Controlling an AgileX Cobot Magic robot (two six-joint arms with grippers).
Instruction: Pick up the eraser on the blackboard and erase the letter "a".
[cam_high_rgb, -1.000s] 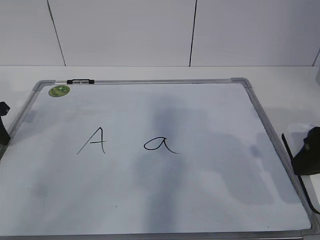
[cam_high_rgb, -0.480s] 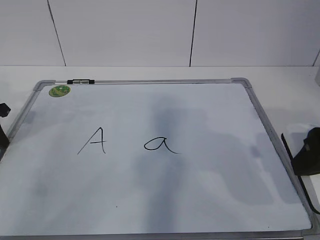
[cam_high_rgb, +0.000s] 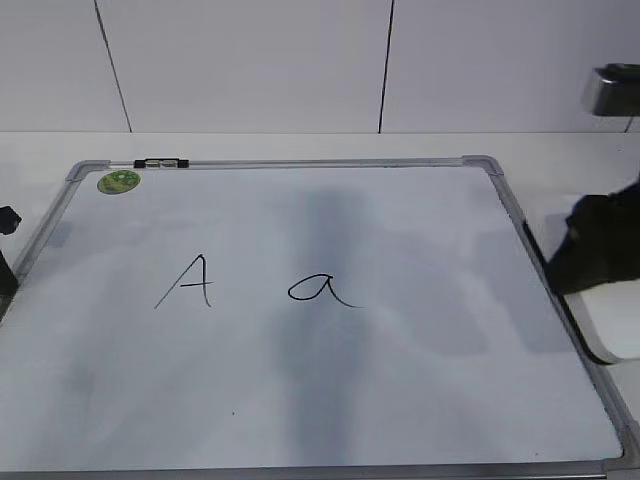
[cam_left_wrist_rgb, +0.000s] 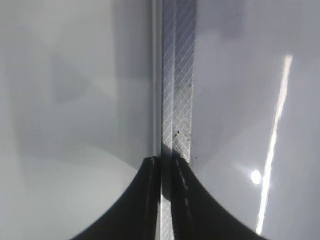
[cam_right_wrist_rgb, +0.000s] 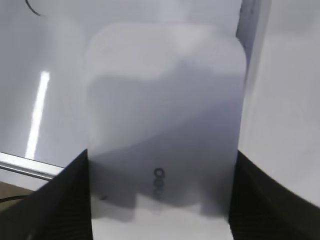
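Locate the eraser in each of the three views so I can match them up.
Exterior view: eraser at the right edge, partly cut off, just outside the blackboard frame.
Left wrist view: not in it; only the frame shows.
Right wrist view: it fills the centre.
Shared landmark: the grey frame, top right in the right wrist view.

Bare blackboard (cam_high_rgb: 400, 330) around letter "a" (cam_high_rgb: 320, 290)
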